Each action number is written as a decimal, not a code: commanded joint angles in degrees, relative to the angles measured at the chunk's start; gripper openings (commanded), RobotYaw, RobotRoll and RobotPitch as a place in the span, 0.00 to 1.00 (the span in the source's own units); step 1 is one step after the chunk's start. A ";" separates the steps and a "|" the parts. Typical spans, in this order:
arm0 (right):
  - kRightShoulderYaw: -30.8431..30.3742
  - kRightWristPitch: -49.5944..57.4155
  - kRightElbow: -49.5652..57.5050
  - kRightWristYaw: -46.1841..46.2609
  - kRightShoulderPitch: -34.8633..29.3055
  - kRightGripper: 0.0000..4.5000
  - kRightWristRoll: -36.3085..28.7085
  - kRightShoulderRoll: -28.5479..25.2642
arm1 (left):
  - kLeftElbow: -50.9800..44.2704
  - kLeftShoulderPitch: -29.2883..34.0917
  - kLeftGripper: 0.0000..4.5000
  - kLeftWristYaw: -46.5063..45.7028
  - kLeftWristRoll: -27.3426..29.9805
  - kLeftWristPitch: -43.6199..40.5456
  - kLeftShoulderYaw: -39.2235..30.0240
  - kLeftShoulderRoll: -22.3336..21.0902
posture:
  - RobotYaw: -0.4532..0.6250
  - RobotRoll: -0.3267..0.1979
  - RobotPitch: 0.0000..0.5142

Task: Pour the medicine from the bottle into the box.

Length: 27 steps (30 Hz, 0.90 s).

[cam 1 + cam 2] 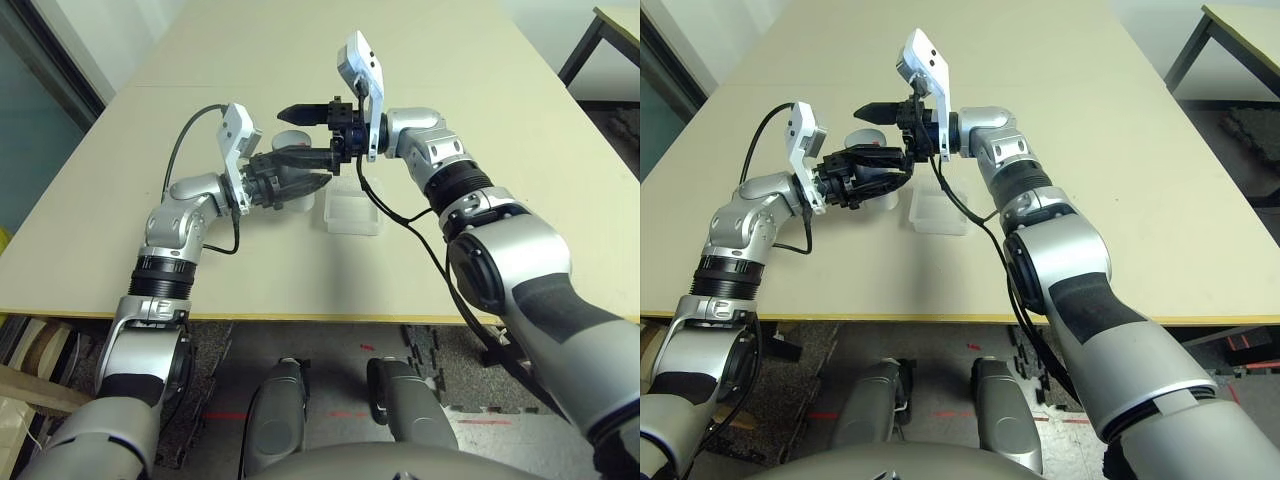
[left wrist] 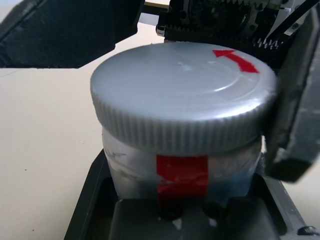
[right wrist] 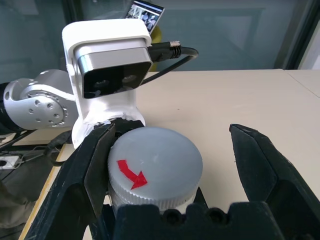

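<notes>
The box of clear plastic sits on the table, nearest of the task items, just right of the left gripper and below the right forearm. No pill can be made out in it.

The left gripper is clamped shut on the bottle; its fingers press against the body below the cap. The grey ribbed cap, marked with a red arrow, is still screwed on, and a red strip runs down the label.

Slightly farther, the right gripper points left with its jaws spread wide on either side of the cap, holding nothing. One finger is close beside the cap edge; the other stands apart.
</notes>
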State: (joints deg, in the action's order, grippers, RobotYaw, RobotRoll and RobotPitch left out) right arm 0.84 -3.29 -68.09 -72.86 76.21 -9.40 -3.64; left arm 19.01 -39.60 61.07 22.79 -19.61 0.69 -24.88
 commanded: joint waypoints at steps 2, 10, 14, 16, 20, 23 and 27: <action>1.00 -0.48 -1.84 2.17 0.32 1.00 0.99 -2.14 | -0.95 0.10 0.59 0.80 -0.19 0.07 0.53 0.02 | 0.42 0.62 0.26; 1.86 -0.17 -2.92 2.80 0.00 1.00 0.99 -6.62 | -1.18 0.20 0.59 0.64 -0.03 -0.16 0.53 -0.08 | 0.41 0.62 0.26; 2.23 0.02 -3.46 2.29 -0.03 1.00 0.90 -9.08 | -1.03 0.21 0.59 0.41 0.04 -0.14 0.58 -0.12 | 0.41 0.62 0.25; 2.37 0.08 -3.60 1.76 -0.05 1.00 0.81 -9.85 | -0.91 0.20 0.59 0.31 0.07 -0.06 0.60 -0.12 | 0.42 0.62 0.25; 2.16 0.22 -4.00 0.82 -0.16 1.00 1.11 -11.76 | -0.44 0.04 0.59 0.22 -0.05 0.14 0.46 -0.18 | 0.42 0.62 0.25; 2.28 0.26 -4.48 0.90 -0.11 1.00 1.54 -12.80 | -0.31 0.10 0.59 0.50 -0.25 0.24 0.19 -0.26 | 0.42 0.62 0.24; 2.45 0.04 -4.77 0.75 -0.18 1.00 2.28 -13.30 | -0.17 0.22 0.59 0.55 -0.43 0.33 0.01 -0.36 | 0.43 0.62 0.24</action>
State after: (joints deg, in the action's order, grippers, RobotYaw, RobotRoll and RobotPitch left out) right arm 3.11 -3.25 -72.33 -71.88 76.02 -7.89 -16.96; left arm 19.04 -39.63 61.16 22.53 -19.74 0.75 -24.91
